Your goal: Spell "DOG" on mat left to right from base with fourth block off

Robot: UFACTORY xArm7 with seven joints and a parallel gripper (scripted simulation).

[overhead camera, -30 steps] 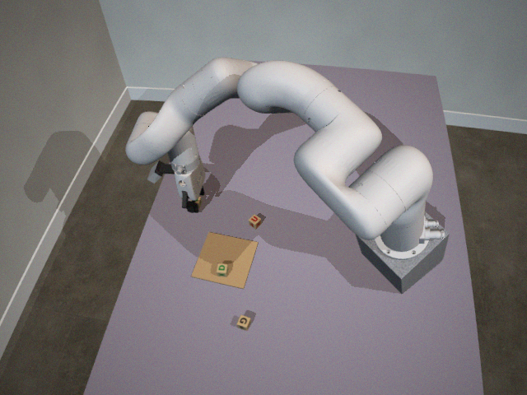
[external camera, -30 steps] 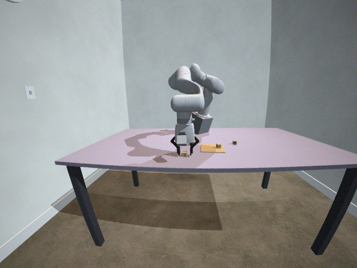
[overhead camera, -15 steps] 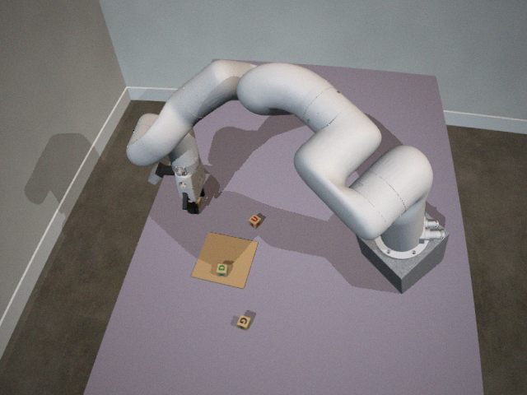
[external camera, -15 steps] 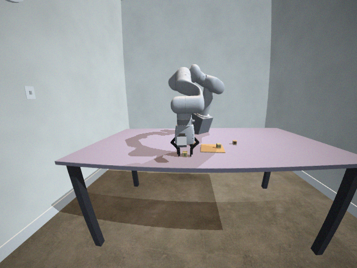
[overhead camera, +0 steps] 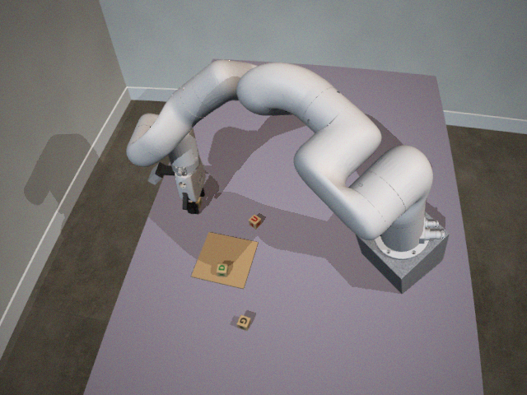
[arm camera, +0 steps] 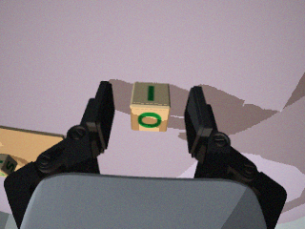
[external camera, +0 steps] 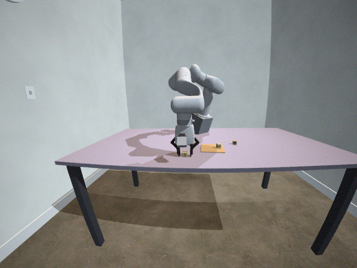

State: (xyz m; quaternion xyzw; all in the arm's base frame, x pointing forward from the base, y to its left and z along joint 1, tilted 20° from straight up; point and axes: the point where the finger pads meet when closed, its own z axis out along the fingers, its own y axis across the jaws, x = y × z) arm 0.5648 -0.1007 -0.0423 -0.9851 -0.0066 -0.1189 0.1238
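Observation:
My gripper [overhead camera: 193, 208] [external camera: 184, 154] [arm camera: 150, 97] is open and low over the table. Its fingers stand on either side of the O block [external camera: 184, 153] [arm camera: 150, 119], with gaps on both sides. That block lies off the mat, with a green O on its bright top face and a green bar on a side face; the top view mostly hides it behind the gripper. The D block [overhead camera: 221, 268] [external camera: 218, 146] [arm camera: 7, 164] sits on the tan mat [overhead camera: 219, 243] [external camera: 206, 149] [arm camera: 29, 138]. The G block [overhead camera: 243, 322] [external camera: 234, 142] lies off the mat, on the side away from my gripper.
The U block [overhead camera: 254, 220], with red letters, lies off the mat near its corner, on the gripper's side. The mat lies flat on the lilac table [overhead camera: 323, 336] [external camera: 288, 149]. The gripper is near the table edge farthest from the robot's base [overhead camera: 402, 271].

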